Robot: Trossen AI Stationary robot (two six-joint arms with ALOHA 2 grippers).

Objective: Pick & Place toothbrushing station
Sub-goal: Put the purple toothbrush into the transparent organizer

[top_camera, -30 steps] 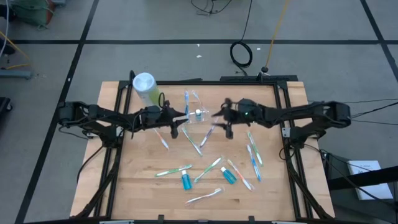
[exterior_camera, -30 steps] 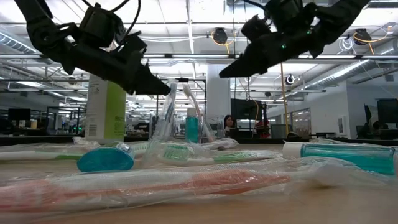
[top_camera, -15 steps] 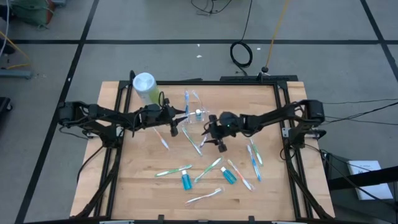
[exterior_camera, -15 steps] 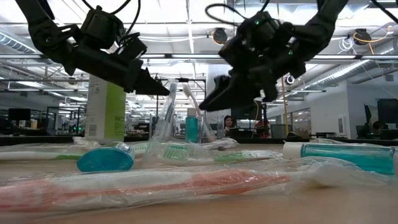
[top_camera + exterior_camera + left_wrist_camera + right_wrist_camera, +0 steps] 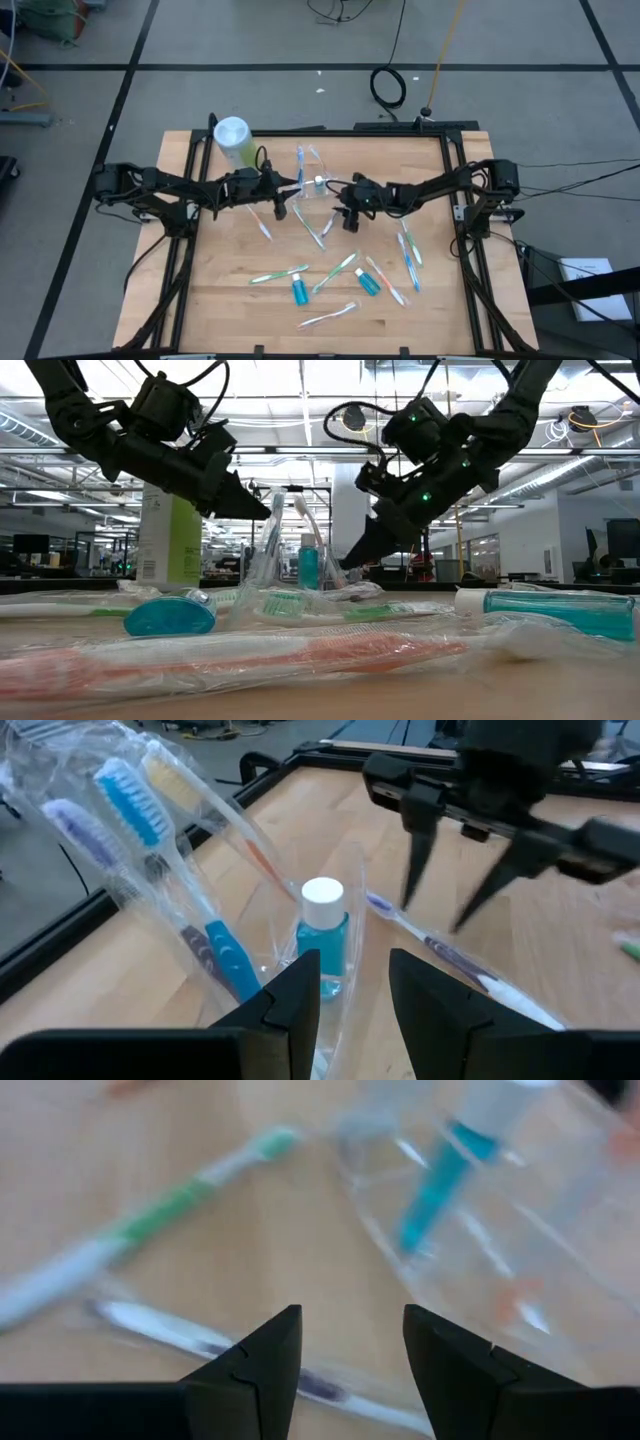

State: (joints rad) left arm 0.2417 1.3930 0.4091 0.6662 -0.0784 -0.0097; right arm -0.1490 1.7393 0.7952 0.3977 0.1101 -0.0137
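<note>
High view puts the toothbrushing station (image 5: 312, 178), a clear holder with wrapped brushes and a small blue white-capped tube (image 5: 322, 932) in it, toward the far middle of the table (image 5: 210, 300), between the two arms. The left gripper (image 5: 290, 186) hangs just beside it on its own side, fingers spread and holding nothing; from its wrist camera the holder's thin clear wall stands right at the gap between those fingers. The right gripper (image 5: 340, 203) is tipped down on the opposite side, also spread and empty, close to the holder and above a loose purple toothbrush (image 5: 440, 952) lying next to it.

My concern is the holder itself: it looks light and top-heavy with the tall brushes leaning out, so a fingertip catching the rim or a wrapper would likely tip it and spill the contents. With both grippers this near each other, they could also collide. Loose brushes and tubes (image 5: 294, 290) scattered nearer the front could be dragged or mistaken for the target. A green canister (image 5: 233, 141) stands at the back left, well apart.
</note>
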